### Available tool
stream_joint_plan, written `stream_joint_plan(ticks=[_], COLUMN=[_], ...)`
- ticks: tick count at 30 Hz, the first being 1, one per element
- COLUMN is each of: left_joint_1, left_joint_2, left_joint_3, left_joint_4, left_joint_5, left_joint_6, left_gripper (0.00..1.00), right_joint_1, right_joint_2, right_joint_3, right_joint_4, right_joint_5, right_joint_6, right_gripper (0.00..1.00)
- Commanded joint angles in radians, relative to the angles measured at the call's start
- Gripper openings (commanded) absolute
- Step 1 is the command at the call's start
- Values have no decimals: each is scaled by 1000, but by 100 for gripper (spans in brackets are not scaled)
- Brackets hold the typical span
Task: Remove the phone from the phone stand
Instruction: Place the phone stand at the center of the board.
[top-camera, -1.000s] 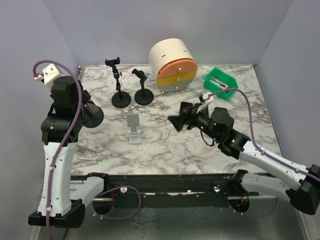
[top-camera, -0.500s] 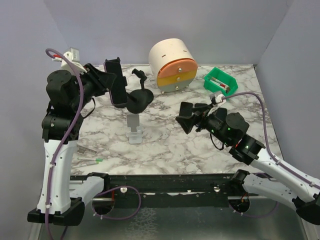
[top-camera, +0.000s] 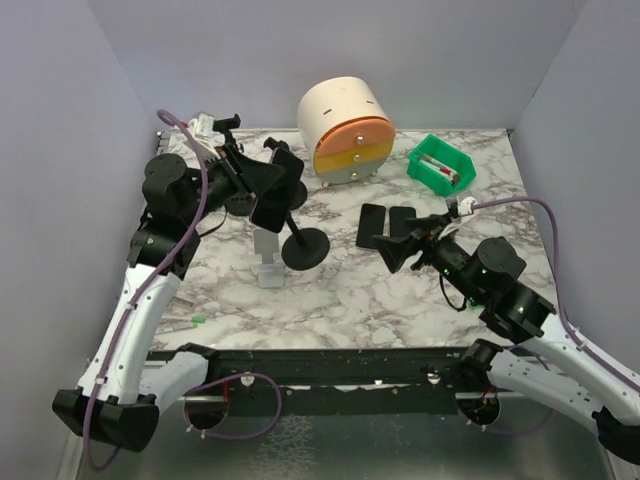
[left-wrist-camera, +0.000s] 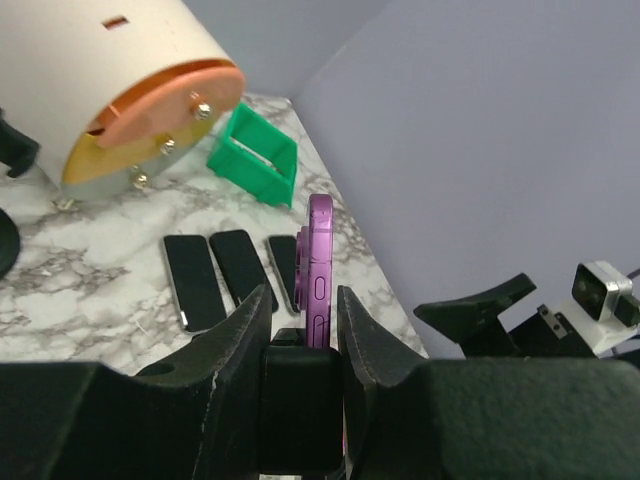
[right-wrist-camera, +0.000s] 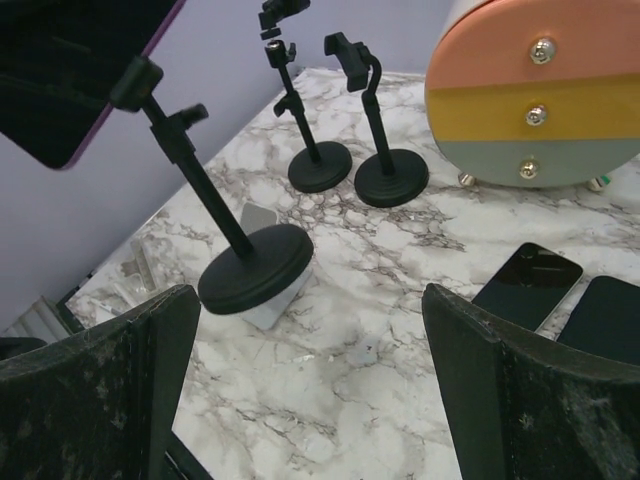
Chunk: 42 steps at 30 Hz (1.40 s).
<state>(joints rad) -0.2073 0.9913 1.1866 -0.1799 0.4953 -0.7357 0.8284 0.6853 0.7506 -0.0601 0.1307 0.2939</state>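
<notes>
Phone (top-camera: 268, 210) clamped edge-on in left gripper (left-wrist-camera: 303, 312), aloft; stand (top-camera: 304, 248) hangs tilted at its 5 o'clock. Right gripper (top-camera: 386, 250) gapes empty at 3 o'clock: grasp stand pole, then slide phone free.

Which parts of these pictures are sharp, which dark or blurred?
Top external view: even light, soft shadows, all sharp. Left wrist view: the purple-edged phone is sharp, the left gripper dark and slightly soft. Right wrist view: the black round-based phone stand is clear, the right gripper dark and soft.
</notes>
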Motion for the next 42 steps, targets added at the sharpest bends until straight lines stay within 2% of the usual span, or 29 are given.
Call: stream_joint_plan(ticks=[1,5,7,15,20,25,30,35,42], left_joint_1=[-152,-338,-394,-513,-587,-641,-686,-701,-704], left_joint_2=[0,59,89,148,165,166,162,133,108], left_joint_3=[27,30,29,6,-63,-165,-226,-316,-352], left_joint_4=[221,221,219,202,236,335,359,421,420], left_joint_5=[-50,-168,-223,-394,-486,-560,-616,-635,-623], left_joint_6=[-5,65,95,227,313,337,360,330,325], left_gripper=[0,0,0,0,0,0,0,0,0], right_joint_1=[0,0,0,-1,-1,-1,-1,0,-1], right_joint_2=[-37,-60,-69,-102,-135,-139,-138,-135,-123], right_joint_3=[-11,-12,-16,-29,-63,-67,-61,-70,-67], right_joint_4=[-70,-90,-95,-143,-143,-150,-162,-154,-130], right_joint_5=[50,68,74,122,136,147,147,136,64], right_joint_6=[-7,-2,3,42,66,71,70,89,144], right_gripper=[98,98,98,98,98,98,98,98,98])
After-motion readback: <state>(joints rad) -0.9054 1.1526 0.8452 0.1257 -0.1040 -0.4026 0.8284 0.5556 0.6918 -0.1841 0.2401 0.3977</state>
